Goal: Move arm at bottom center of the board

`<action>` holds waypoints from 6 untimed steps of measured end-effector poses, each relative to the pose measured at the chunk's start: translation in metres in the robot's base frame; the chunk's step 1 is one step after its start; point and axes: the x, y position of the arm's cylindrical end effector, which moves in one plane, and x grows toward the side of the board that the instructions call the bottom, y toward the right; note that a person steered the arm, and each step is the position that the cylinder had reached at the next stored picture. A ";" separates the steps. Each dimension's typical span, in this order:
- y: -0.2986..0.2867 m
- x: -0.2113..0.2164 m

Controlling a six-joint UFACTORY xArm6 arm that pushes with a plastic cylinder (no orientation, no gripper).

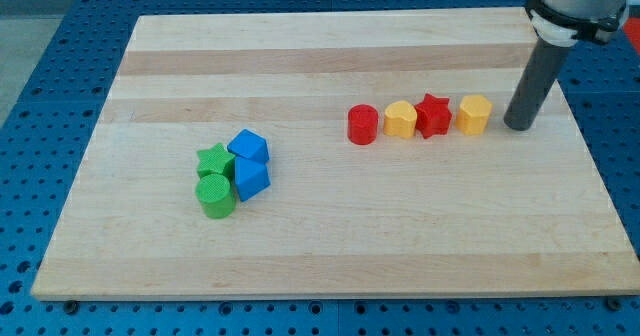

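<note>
No fingers here: my arm ends in a dark rod, holding nothing. My tip (519,127) rests on the wooden table (320,266) at the view's right, just beside a yellow block (474,115). Leftward runs a row: red star (433,115), yellow block (400,120), red cylinder (362,125). Well apart, lower left, cluster a green star (212,160), green cylinder (215,196) and two blue blocks (249,165). My goal, the bottom center, lies down and to the left of the tip; I judge the path clear. No writing is readable.

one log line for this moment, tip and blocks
tip: right of yellow block, apart | row: red cylinder, yellow, red star, yellow | goal: bottom center not reached
</note>
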 end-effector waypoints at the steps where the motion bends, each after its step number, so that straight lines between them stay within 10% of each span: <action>1: -0.018 0.000; 6: 0.007 0.038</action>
